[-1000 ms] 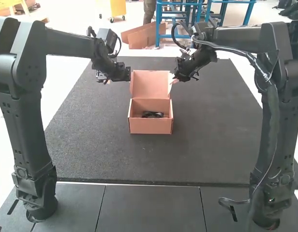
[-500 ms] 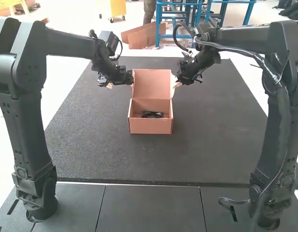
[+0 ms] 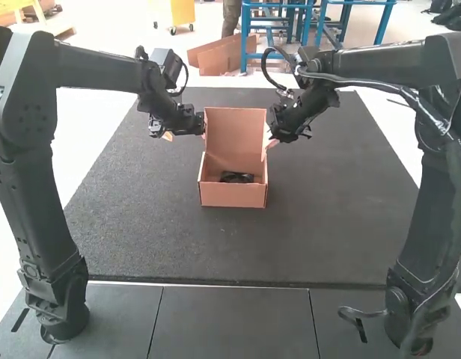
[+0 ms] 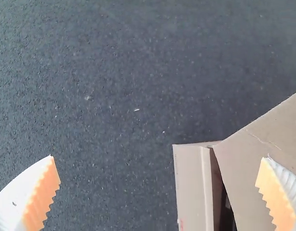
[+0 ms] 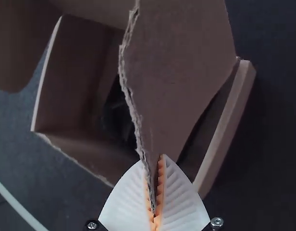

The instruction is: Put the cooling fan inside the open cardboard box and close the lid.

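Inside tan box [image 3: 232, 193] — black fan [image 3: 234, 177], lid [image 3: 232, 131] upright.

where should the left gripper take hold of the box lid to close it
Probably grip the lid's left side flap, coming in from its outer side. The lid stands upright and the thin flap lies broad side in view by one of the open left fingers, not yet mirroring the right gripper's hold.
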### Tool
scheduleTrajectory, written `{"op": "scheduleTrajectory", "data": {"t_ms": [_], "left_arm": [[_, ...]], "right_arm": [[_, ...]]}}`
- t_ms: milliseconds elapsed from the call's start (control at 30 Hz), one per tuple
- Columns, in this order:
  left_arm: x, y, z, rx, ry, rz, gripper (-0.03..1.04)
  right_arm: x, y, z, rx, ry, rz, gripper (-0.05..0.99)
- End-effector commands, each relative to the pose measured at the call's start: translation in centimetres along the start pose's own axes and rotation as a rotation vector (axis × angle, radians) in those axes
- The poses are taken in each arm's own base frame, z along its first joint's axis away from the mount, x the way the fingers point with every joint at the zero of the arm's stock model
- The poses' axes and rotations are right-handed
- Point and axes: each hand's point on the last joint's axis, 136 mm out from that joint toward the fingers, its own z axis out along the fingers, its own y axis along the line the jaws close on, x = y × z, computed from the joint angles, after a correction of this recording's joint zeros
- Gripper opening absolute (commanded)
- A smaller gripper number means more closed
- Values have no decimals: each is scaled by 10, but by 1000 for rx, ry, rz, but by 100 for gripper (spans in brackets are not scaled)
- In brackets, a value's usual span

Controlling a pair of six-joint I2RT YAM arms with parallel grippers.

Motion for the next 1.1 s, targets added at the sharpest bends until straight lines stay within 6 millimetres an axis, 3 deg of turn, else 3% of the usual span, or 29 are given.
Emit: {"op": "scheduleTrajectory", "data": {"t_ms": [0, 367, 600, 1067], "left_arm": [[-3, -11, -16, 32, -25, 7, 97], [17, -19, -31, 38, 6, 39, 97], [28, -15, -38, 32, 19, 44, 97], [56, -6, -45, 25, 42, 46, 97]], "right_arm": [[3, 15, -12, -25, -15, -30, -1], [18, 12, -7, -13, 13, -25, -1], [39, 14, 5, 15, 63, -55, -1], [57, -1, 17, 99, 100, -89, -1]]}}
